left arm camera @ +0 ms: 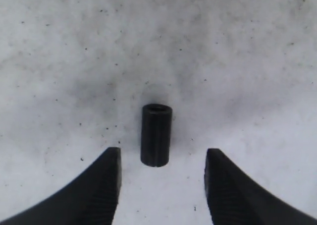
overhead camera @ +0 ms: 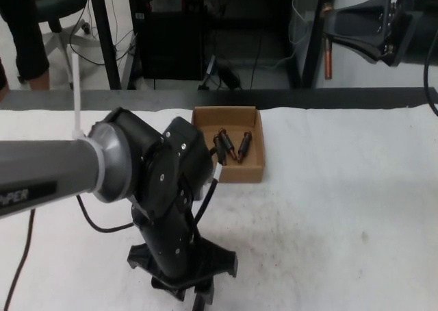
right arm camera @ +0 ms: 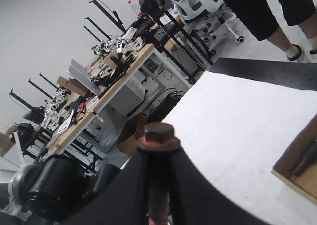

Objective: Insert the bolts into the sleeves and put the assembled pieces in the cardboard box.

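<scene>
- The sleeve (left arm camera: 155, 135) sits on the white counter (overhead camera: 342, 208), right between the left gripper's (left arm camera: 162, 158) fingers (left arm camera: 99, 185). It's apart from both of them. I honestly can't tell if it's standing up or lying flat.
- Those fingers are spread wide with a gap on each side of the sleeve, so nothing is gripped yet. In the high view that arm is bent down over the near left of the counter, on the near side of the box.
- The right gripper (right arm camera: 157, 160) is clamped on a bolt (right arm camera: 158, 136), with the head poking out past the fingertips. It's held up high at the far right, well away from the sleeve.
- The cardboard box (overhead camera: 229, 116) is at the far middle of the counter with a few assembled pieces (overhead camera: 229, 145) inside.
- My read is that this is the sleeve pickup for another pair, since the bolt is already in hand.
- The next move looks like squeezing the left fingers evenly on the sleeve without knocking it away. After that, lift it with the open end clear so the bolt can line up straight with the hole.
</scene>
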### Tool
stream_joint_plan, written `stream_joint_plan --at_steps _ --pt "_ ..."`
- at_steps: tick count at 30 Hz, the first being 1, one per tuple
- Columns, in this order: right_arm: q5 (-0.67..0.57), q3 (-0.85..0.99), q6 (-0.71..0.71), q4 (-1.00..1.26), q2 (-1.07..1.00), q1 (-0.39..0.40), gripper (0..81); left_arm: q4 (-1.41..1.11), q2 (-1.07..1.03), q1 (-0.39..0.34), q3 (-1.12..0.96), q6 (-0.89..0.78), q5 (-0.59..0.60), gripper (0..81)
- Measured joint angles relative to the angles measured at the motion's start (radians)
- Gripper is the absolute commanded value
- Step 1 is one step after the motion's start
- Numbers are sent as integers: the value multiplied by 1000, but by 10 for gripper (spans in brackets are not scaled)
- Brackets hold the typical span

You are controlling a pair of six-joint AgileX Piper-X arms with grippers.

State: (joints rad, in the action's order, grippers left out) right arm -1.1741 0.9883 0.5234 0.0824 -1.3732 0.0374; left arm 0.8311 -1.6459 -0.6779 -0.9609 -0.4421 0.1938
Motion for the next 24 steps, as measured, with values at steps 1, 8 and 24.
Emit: stream_joint_plan --at_steps 1,8,24 --pt "0 0 1 0 2 0 9 2 -7 0 0 3 -14 479" --pt "0 0 1 0 5 0 9 2 -28 0 0 32 -87 479" --pt "-1 0 1 0 5 0 9 -61 -64 -92 -2 37 -91 479"
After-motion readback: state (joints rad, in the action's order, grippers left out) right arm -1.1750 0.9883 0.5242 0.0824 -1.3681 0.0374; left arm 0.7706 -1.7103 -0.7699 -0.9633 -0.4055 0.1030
